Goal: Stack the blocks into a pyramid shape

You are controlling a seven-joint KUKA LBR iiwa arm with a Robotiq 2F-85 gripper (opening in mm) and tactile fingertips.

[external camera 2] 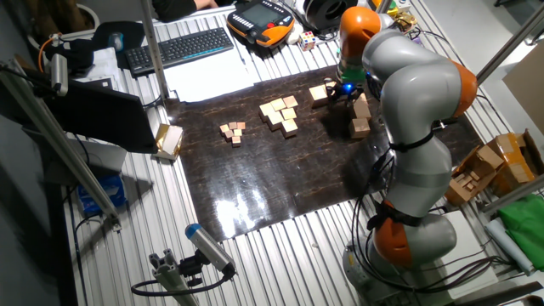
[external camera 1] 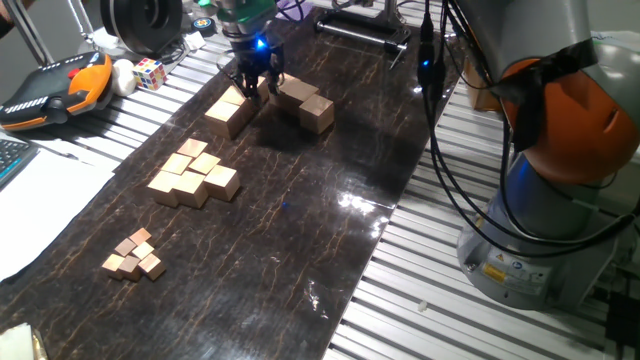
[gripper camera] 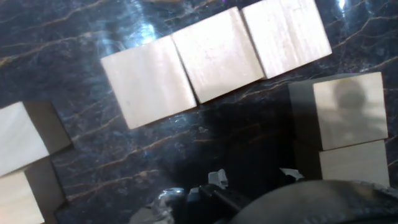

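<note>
step: early, base row forming | gripper (external camera 1: 256,82) low over mat (external camera 1: 300,230), upper centre; claw state cannot tell, nothing seen held | blocks (external camera 1: 318,110) in two clusters flanking it, three in row (gripper camera: 214,59) top of hand view | next: pick loose block, align on row

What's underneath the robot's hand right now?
Under the hand is bare dark mat, with a row of three blocks just beyond. The fingertips themselves are not clearly visible.
</note>
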